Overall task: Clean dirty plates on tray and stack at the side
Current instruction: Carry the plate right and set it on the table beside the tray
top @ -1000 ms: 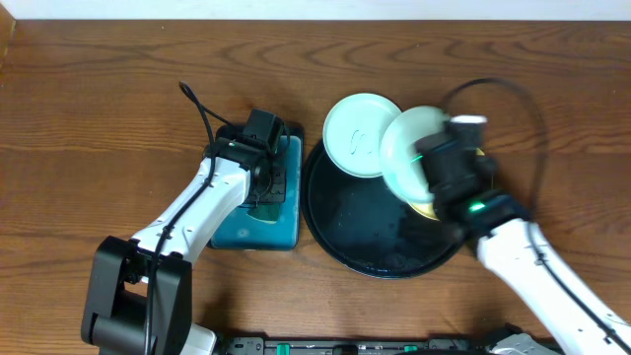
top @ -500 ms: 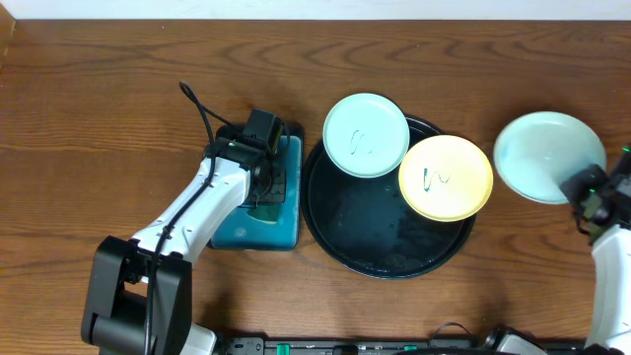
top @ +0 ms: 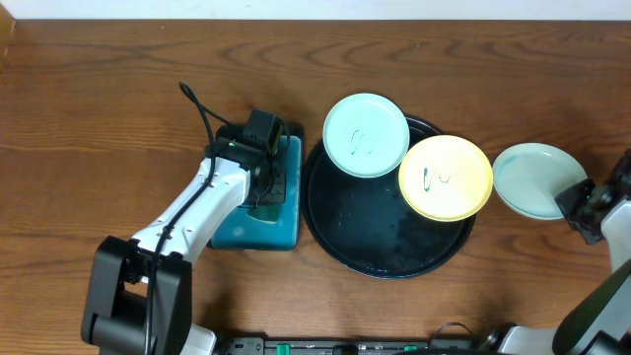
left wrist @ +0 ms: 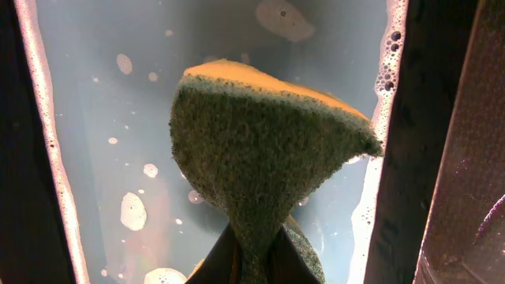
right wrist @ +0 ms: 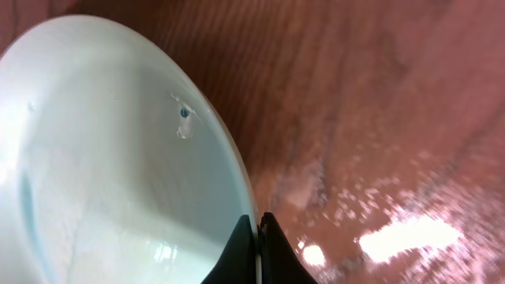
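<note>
The round black tray [top: 375, 247] sits mid-table. A mint plate [top: 366, 134] with a teal scribble leans on its far left rim. A yellow plate [top: 446, 177] with a scribble lies on its right side. My right gripper [top: 576, 205] is shut on the rim of a clean mint plate [top: 533, 179], low over the wood right of the tray; the wrist view shows the fingers [right wrist: 257, 251] pinching that rim [right wrist: 118, 158]. My left gripper [left wrist: 254, 264] is shut on a green and yellow sponge [left wrist: 264, 150] inside the soapy teal tray.
The rectangular teal tray [top: 258, 233] of soapy water stands just left of the black tray, with my left arm [top: 192, 212] reaching over it. Bare brown wood lies around both trays.
My right gripper carried the clean mint plate from above the black tray out to the right, then lowered it toward the wood. The left arm has not moved.
</note>
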Tool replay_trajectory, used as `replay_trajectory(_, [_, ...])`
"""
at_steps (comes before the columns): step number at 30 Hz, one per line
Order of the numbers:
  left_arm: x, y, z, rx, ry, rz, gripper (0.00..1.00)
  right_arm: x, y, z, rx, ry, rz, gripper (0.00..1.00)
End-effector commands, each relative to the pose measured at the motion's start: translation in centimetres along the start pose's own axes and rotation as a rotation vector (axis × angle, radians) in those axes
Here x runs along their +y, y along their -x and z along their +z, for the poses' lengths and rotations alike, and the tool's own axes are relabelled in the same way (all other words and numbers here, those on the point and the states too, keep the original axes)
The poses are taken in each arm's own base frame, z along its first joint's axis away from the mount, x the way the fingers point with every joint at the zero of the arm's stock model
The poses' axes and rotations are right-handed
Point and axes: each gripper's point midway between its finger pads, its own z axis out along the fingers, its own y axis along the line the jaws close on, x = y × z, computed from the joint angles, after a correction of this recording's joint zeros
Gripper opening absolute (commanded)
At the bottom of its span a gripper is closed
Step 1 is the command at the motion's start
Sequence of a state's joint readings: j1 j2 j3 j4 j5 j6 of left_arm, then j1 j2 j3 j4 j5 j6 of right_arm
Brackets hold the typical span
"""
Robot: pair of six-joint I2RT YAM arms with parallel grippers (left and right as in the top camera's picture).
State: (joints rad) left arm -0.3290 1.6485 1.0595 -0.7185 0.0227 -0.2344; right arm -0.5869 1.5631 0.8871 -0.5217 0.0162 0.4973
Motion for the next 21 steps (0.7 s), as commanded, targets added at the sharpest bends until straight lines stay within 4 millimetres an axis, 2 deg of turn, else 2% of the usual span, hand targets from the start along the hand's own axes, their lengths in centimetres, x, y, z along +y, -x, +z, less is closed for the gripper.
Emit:
replay_trajectory(1, [0.4, -0.4, 0.4, 0.016, 0.015, 0.01, 0.08, 2.8, 0.1, 0.0, 0.003, 0.117, -0.105, 0.13])
replay_trajectory(2, [0.4, -0.4, 0.4, 0.016, 0.014, 0.01, 0.08, 3.1, 0.2, -0.1, 0.001, 0.129, -0.107, 0.24])
replay_trajectory(5, [0.4, -0.4, 0.4, 0.016, 0.015, 0.01, 0.08, 5.4, -0.3, -0.5, 0.022, 0.255, -0.161, 0.3])
replay_trajectory(7, [0.4, -0.4, 0.4, 0.016, 0.015, 0.01, 0.08, 9.2, -1.4, -1.8, 0.048, 0.468, -0.296, 0.35])
replay_trajectory(9, [0.4, -0.4, 0.4, 0.016, 0.015, 0.01, 0.08, 11.9, -3.1, -3.1, 0.071, 0.608, -0.415, 0.42])
replay_trajectory(10, [0.4, -0.4, 0.4, 0.016, 0.015, 0.01, 0.08, 12.8, -3.9, -3.5, 0.078, 0.639, -0.467, 0.43])
replay_trajectory(14, [0.4, -0.4, 0.4, 0.016, 0.015, 0.01, 0.08, 14.7, -6.8, -3.4, 0.088, 0.622, -0.631, 0.47])
replay_trajectory(19, [0.4, -0.4, 0.4, 0.016, 0.015, 0.01, 0.08, 15.5, -9.2, -2.4, 0.101, 0.539, -0.723, 0.52])
replay_trajectory(21, [0.4, -0.4, 0.4, 0.016, 0.014, 0.01, 0.08, 15.5, -9.7, -1.8, 0.105, 0.507, -0.742, 0.51])
